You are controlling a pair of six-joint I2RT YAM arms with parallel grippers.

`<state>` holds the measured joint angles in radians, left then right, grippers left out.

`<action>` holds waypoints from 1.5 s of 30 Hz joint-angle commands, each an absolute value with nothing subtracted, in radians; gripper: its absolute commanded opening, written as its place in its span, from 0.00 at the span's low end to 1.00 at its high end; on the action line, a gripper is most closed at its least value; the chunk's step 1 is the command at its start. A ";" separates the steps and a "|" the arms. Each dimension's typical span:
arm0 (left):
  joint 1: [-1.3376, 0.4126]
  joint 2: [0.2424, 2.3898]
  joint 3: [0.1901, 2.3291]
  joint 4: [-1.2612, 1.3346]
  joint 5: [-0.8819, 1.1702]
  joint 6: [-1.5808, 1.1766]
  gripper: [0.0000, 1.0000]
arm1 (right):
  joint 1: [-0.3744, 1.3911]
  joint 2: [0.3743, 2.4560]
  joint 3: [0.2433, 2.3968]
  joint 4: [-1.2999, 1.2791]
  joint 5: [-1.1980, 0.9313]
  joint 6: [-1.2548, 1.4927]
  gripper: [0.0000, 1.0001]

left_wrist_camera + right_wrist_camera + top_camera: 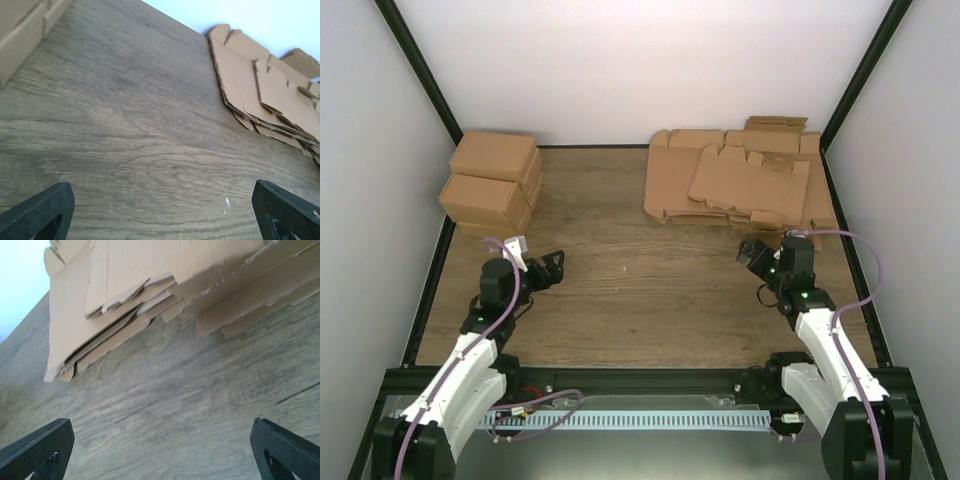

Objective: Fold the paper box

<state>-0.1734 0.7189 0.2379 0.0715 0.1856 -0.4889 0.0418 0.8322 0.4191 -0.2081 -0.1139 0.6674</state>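
Lying flat atop stacked blanks [667, 185], brown paper box [750, 183], notched flaps

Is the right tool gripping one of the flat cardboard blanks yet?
No, the right tool stands open over bare wooden table, just short of the stack of flat cardboard blanks.

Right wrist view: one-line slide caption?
Open right gripper low over the wooden table, facing the near edge of the stacked flat cardboard blanks.

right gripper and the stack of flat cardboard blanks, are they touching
Apart. The right wrist view shows the right gripper open, with a strip of bare table between its jaws and the near edge of the stack of cardboard blanks.
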 commanded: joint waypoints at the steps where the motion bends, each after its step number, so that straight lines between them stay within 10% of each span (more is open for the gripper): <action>1: -0.178 0.689 0.276 0.005 0.071 -0.506 1.00 | 0.039 0.892 0.569 -0.296 -0.019 0.766 1.00; 15: -0.179 0.693 0.235 0.035 0.077 -0.484 1.00 | 0.037 1.194 1.015 -0.500 0.053 1.048 0.89; 45: -0.184 0.687 0.210 0.092 0.159 -0.457 1.00 | -0.099 1.629 1.250 -0.559 -0.036 1.266 0.67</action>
<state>-0.1795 0.6926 0.2165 0.0731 0.1589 -0.4671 -0.0345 1.6279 1.2350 -0.5411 -0.0231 1.2480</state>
